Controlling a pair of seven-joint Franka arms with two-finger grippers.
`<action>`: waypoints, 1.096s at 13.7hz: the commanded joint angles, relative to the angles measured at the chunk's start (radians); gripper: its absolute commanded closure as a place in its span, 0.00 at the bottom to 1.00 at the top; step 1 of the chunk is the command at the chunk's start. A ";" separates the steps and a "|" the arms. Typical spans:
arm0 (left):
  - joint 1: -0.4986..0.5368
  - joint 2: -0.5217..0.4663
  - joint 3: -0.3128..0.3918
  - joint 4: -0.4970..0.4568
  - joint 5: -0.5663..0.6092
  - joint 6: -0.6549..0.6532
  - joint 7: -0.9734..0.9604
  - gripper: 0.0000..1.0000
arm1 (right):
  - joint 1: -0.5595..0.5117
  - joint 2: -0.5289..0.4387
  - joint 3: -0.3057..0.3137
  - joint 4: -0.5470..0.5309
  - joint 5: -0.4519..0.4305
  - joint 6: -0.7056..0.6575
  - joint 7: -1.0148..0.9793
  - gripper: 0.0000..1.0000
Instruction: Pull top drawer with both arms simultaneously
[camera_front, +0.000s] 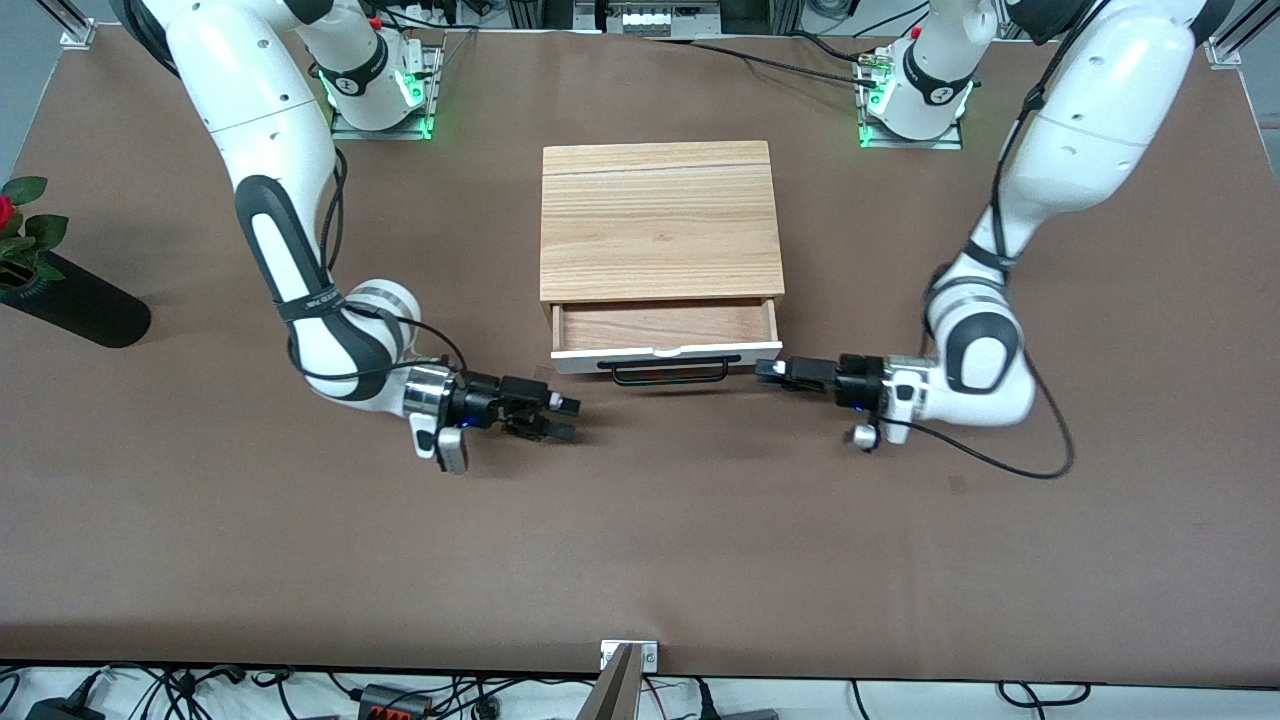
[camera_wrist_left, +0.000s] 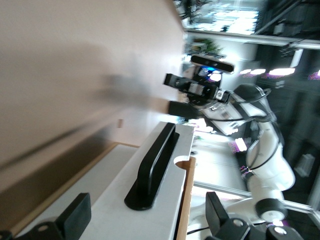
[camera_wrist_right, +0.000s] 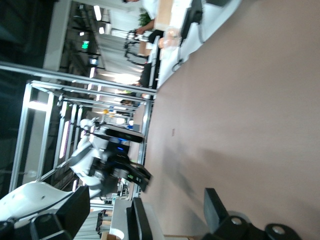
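A: Where's the job at?
B: Brown table (camera_front: 200, 520) w/ wood casing (camera_front: 660, 225) mid-table. Top drawer (camera_front: 665, 340) sticks partway out toward the front cam, so the pull looks largely done.
A: Grippers?
B: Left gripper (camera_front: 768, 370) at the drawer's corner by the handle (camera_front: 670, 372), fingers (camera_wrist_left: 75, 215) spread, holding nothing. Right gripper (camera_front: 565, 418) just off the other end, spread too.

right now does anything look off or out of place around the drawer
Nothing looks damaged or spilled. The top drawer stands partly out of the wood box, square to it, its handle free. The left tool sits open at the drawer's end; the right tool is open over bare table, clear of the drawer.
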 joint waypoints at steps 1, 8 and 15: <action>0.009 -0.009 0.007 0.132 0.166 -0.018 -0.152 0.00 | 0.002 -0.035 -0.057 0.070 -0.192 0.010 0.293 0.00; -0.017 -0.066 -0.013 0.382 0.836 -0.176 -0.587 0.00 | 0.008 -0.148 -0.222 0.199 -0.829 0.002 0.915 0.00; -0.098 -0.289 -0.013 0.379 1.385 -0.358 -0.769 0.00 | 0.002 -0.327 -0.296 0.199 -1.450 -0.174 1.182 0.00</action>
